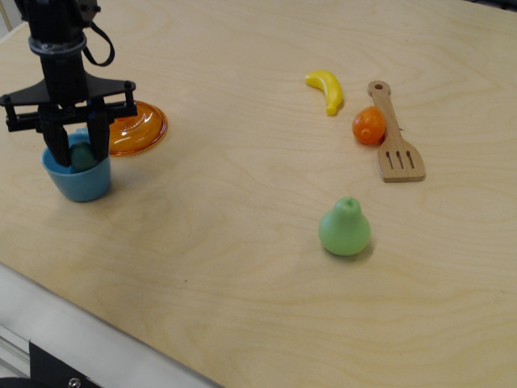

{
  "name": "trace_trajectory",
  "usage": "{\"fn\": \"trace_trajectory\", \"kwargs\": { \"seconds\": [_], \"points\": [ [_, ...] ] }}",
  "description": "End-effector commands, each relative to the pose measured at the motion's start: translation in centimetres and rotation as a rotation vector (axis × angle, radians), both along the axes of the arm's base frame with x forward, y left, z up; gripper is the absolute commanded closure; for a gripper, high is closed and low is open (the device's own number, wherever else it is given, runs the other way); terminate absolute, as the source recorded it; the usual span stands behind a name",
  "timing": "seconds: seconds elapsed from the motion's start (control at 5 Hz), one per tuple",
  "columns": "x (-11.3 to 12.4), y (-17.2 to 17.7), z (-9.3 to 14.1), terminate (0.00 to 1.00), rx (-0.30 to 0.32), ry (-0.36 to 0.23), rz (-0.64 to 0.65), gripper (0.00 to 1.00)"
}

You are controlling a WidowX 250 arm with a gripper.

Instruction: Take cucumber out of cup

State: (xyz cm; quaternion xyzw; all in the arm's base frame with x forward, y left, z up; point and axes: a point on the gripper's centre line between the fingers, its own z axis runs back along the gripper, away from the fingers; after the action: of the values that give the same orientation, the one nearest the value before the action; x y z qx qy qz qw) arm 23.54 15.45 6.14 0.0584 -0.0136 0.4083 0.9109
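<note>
The light blue cup stands upright at the left of the wooden table. The dark teal-green cucumber sits in it, its top showing at the rim. My black gripper reaches down into the cup from above. Its two fingers are closed in on either side of the cucumber and seem to pinch it. The lower part of the cucumber is hidden by the cup wall.
An orange translucent lid lies just behind and to the right of the cup. Further right are a yellow banana, an orange fruit, a wooden spatula and a light green pear.
</note>
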Motion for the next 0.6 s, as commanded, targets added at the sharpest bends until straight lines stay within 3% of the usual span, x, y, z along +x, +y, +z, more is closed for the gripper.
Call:
{"fn": "trace_trajectory", "kwargs": {
  "seconds": [0.0,0.2,0.4],
  "points": [
    [1.4,-1.6,6.3,0.00,0.056,-0.160,-0.021,1.00],
    [1.7,-3.1,8.0,0.00,0.043,-0.230,-0.066,1.00],
    [2.5,-6.3,7.0,0.00,0.020,-0.224,-0.216,1.00]
  ]
}}
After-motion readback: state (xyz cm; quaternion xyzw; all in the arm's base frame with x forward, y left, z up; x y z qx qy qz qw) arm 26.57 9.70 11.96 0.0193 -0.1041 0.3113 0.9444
